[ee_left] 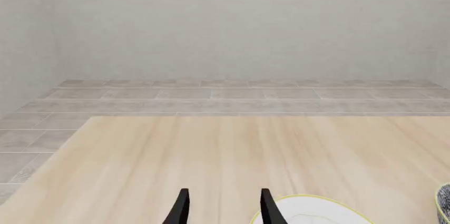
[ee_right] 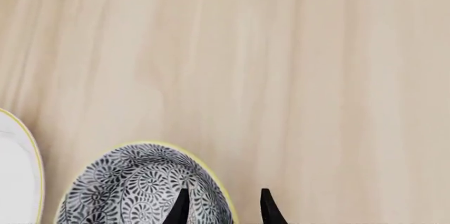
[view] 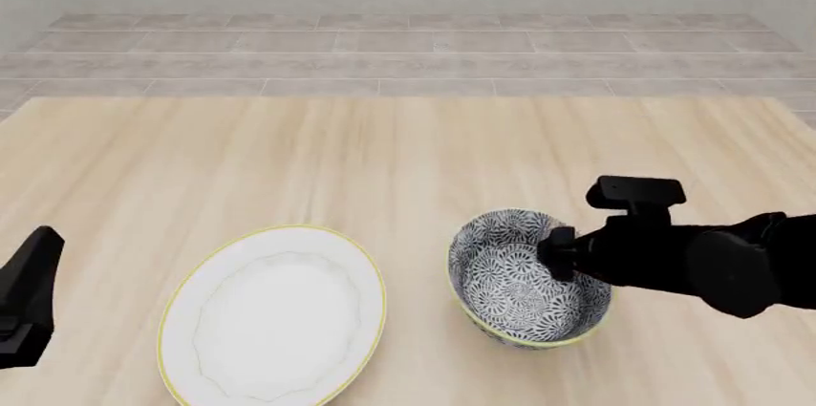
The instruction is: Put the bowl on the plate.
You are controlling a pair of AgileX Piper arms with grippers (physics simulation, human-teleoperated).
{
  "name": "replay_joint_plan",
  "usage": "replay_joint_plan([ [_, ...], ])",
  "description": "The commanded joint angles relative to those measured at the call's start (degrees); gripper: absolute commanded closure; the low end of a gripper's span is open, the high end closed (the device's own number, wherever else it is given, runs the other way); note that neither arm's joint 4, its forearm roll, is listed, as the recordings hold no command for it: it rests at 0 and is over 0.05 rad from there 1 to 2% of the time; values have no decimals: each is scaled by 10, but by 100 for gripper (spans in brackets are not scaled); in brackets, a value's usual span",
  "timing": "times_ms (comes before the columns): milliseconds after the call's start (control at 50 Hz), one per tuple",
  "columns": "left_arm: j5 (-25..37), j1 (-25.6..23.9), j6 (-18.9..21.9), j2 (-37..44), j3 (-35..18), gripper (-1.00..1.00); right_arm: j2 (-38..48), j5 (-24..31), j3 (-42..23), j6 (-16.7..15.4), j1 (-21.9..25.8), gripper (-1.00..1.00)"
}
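Nearest the front edge of the wooden table (view: 382, 158), the white yellow-rimmed plate (view: 274, 315) lies flat, and the grey-and-white floral bowl (view: 517, 282) stands upright just to its right, close beside it but apart. Right gripper (ee_right: 222, 208) straddles the bowl's right-hand rim, one finger inside and one outside, jaws parted; contact with the rim cannot be determined. Left gripper (ee_left: 222, 208) waits at the plate's left, open and empty.

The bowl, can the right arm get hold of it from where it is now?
Probably yes: the right gripper is already at the bowl, its open jaws straddling the rim on the side away from the plate, with nothing between.
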Motion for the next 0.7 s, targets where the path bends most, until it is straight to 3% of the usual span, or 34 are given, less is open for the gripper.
replay_joint_plan([
  [20, 0, 0, 0, 0, 0, -100, 11, -14, 11, 10, 5, -100],
  [360, 0, 0, 0, 0, 0, -100, 33, -36, 17, 17, 13, -100],
  [500, 0, 0, 0, 0, 0, -100, 33, -37, 16, 6, 4, -100],
  [520, 0, 0, 0, 0, 0, -100, 32, -35, 16, 2, 2, 100],
  [700, 0, 0, 0, 0, 0, -100, 30, -37, 17, -5, 7, 100],
])
